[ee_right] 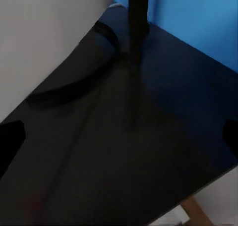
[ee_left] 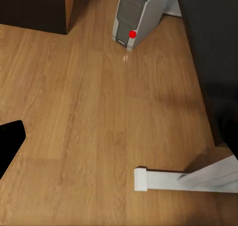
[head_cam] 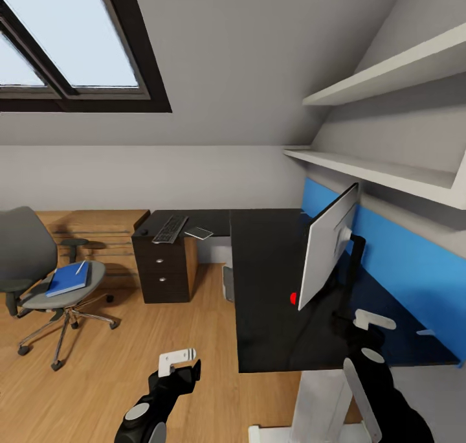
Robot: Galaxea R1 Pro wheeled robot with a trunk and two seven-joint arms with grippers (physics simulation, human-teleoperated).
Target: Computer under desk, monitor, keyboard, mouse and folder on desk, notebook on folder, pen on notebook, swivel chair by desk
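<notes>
A matte black desk (head_cam: pixel 272 287) is being carried by warm plank flooring (head_cam: pixel 129 365); the flat monitor (head_cam: pixel 327 252) is being seen at two o'clock. Both arms' fingers are set open.

The monitor (head_cam: pixel 329 252) blocks the desk's (head_cam: pixel 268 300) far side.

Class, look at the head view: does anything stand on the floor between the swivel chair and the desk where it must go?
Nothing visible: bare wooden floor separates the swivel chair from the desk.
</notes>
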